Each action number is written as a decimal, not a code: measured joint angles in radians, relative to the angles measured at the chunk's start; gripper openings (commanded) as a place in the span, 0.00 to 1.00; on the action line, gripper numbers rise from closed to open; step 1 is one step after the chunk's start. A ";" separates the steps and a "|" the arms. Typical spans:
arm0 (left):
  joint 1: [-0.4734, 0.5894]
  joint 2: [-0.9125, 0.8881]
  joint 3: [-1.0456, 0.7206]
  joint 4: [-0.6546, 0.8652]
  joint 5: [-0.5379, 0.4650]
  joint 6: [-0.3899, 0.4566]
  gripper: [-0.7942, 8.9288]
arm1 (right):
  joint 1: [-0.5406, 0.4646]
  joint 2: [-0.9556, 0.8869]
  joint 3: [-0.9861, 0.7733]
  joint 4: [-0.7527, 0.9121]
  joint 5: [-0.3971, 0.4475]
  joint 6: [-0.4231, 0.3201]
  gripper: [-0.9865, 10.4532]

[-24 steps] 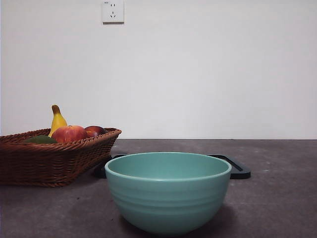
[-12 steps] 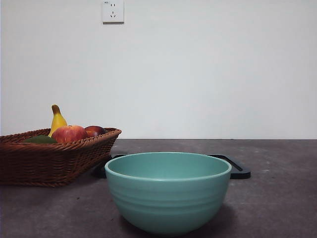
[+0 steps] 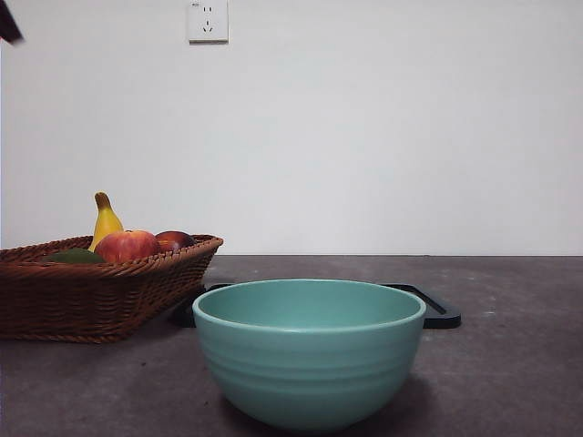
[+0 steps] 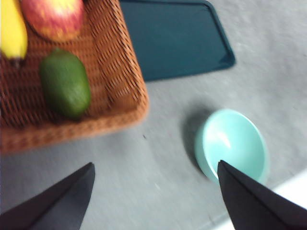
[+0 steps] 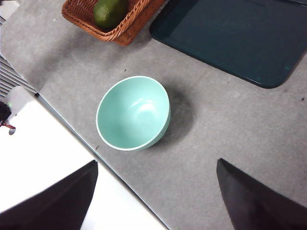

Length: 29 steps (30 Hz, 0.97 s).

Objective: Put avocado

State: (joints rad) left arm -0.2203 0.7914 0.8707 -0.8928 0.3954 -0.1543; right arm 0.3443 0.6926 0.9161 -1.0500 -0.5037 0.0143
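Note:
The dark green avocado [image 4: 65, 84] lies in the brown wicker basket [image 4: 115, 72], beside a red apple [image 4: 53, 18] and a yellow banana [image 4: 12, 28]. In the front view only a sliver of the avocado [image 3: 75, 257] shows above the basket's rim [image 3: 109, 291]; the avocado [image 5: 109, 11] also appears in the right wrist view. My left gripper [image 4: 156, 191] hovers open, high above the table near the basket's front edge. My right gripper [image 5: 156, 191] is open too, high over the table's near edge by the bowl.
A teal bowl [image 3: 308, 350] stands at the front middle of the table, empty inside [image 5: 132, 112]. Behind it lies a flat dark tray [image 5: 230, 38]. A black arm tip [image 3: 7, 20] shows at the front view's top left corner.
A black arm tip has come into the top left corner of the front view. The fruit, basket and bowl have not moved.

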 measured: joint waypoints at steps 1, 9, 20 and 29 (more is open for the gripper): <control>-0.001 0.021 0.000 0.018 -0.009 0.000 0.50 | 0.000 0.000 0.000 0.000 0.000 0.000 0.43; -0.031 0.250 0.071 0.114 -0.187 0.034 0.50 | 0.000 0.000 0.000 0.000 0.000 0.001 0.43; -0.062 0.555 0.166 0.183 -0.319 0.079 0.50 | 0.000 0.000 0.000 0.000 0.000 0.001 0.43; -0.076 0.702 0.166 0.270 -0.372 0.093 0.49 | 0.000 0.000 0.000 0.000 0.000 0.001 0.43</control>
State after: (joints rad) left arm -0.2962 1.4929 1.0370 -0.6231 0.0231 -0.0612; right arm 0.3443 0.6926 0.9161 -1.0500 -0.5034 0.0154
